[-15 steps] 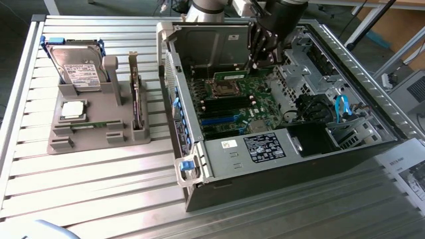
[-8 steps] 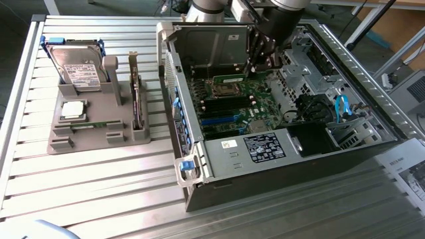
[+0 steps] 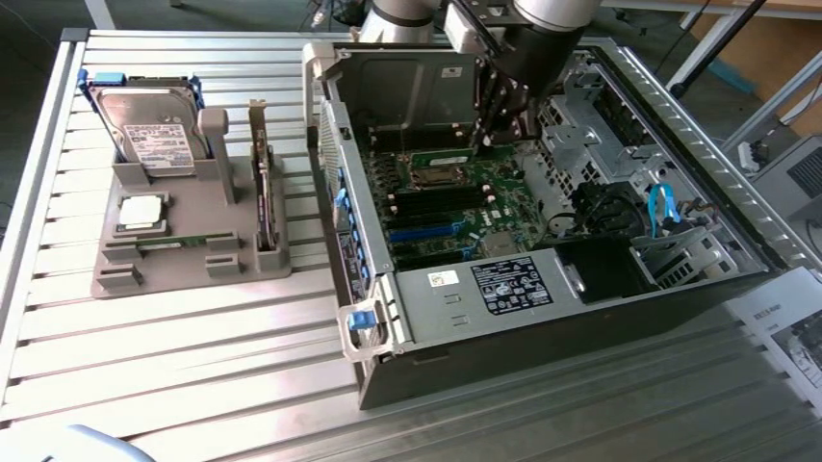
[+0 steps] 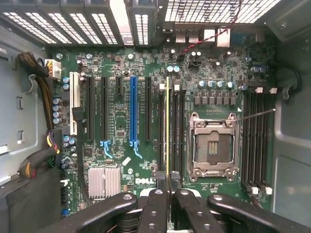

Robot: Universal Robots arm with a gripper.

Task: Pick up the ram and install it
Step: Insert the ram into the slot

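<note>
Inside the computer case, over the motherboard, the hand pinches the ram.

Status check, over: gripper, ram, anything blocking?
Gripper shut on the ram, inside the case. Ram edge-on over the memory slots beside the empty processor socket; seated or not, cannot tell. No obstruction seen.

The open case leaves the claw, gripping the ram, wide, open room over the motherboard. Just beside the memory slots stands the processor socket; cables crowd 1 side wall.
</note>
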